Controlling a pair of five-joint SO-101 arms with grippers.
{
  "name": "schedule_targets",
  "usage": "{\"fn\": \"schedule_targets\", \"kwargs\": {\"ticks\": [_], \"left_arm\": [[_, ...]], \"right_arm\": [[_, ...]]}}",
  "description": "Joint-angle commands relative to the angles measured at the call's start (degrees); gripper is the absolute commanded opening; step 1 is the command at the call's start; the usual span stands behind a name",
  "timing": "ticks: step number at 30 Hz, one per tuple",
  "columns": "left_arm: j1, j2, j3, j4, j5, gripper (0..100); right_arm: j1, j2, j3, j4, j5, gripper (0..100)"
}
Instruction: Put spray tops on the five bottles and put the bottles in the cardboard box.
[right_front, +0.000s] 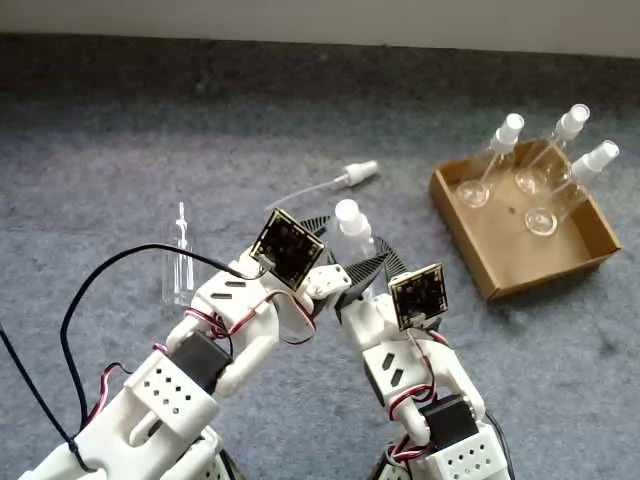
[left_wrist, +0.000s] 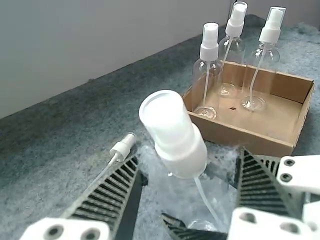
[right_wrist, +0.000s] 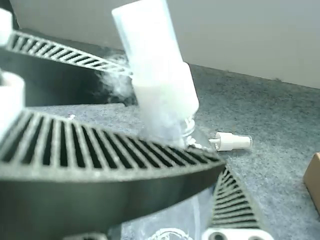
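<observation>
Three capped bottles (right_front: 490, 160) in cardboard box (right_front: 545, 275)

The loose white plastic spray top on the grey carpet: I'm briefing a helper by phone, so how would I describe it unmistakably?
Find the brown cardboard box on the right of the grey carpet. Just left of it, on bare carpet, lies the white plastic spray top. Unlike the other tops, it sits on no bottle, and its thin tube trails bare.
</observation>
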Motion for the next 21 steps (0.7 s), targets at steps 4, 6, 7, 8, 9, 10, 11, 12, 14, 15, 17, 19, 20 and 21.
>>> {"fn": "schedule_targets", "kwargs": {"ticks": [4,6,7,8,9,10,11,12,14,15,17,19,20,21], "left_arm": [[-0.22,-0.48,-6.64,2.55,0.35,25],[-0.13,-0.48,-7.43,4.92,0.35,25],[-0.13,-0.48,-7.78,5.89,0.35,25],[-0.31,-0.48,-8.31,6.86,0.35,25],[-0.4,-0.48,-8.66,7.47,0.35,25],[-0.4,-0.48,-9.01,8.18,0.35,25],[-0.4,-0.48,-9.54,8.7,0.35,25],[-0.48,-0.84,-9.89,9.23,0.35,25],[-0.22,-2.77,-9.98,10.29,0.35,25],[-0.13,-4.18,-9.89,10.99,0.35,25],[-0.13,-7.34,-9.8,13.19,0.35,25],[-0.22,-9.98,-9.8,15.82,0.35,25],[-0.4,-11.12,-9.8,17.23,0.35,25],[-0.4,-12.35,-9.8,18.55,0.35,25]], "right_arm": [[-0.13,-0.31,7.16,-0.13,-0.26,10.2],[-0.13,-0.31,7.16,-0.13,-0.26,10.2],[-0.13,-0.31,7.16,-0.13,-0.26,10.2],[-0.13,-0.31,7.16,-0.13,-0.26,10.2],[-0.13,-0.31,7.16,-0.13,-0.26,10.2],[-0.13,-0.31,7.16,-0.13,-0.26,10.2],[-0.13,-0.31,7.16,-0.13,-0.26,10.2],[-0.13,-0.31,7.16,-0.13,-0.26,10.2],[-0.13,-0.31,7.16,-0.13,-0.26,10.2],[-0.13,-0.31,7.16,-0.13,-0.26,10.2],[-0.13,-0.31,7.16,-0.13,-0.26,10.2],[-0.13,-0.31,7.16,-0.13,-0.26,10.2],[-0.13,-0.31,7.16,-0.13,-0.26,10.2],[-0.13,-0.31,7.16,-0.13,-0.26,10.2]]}}
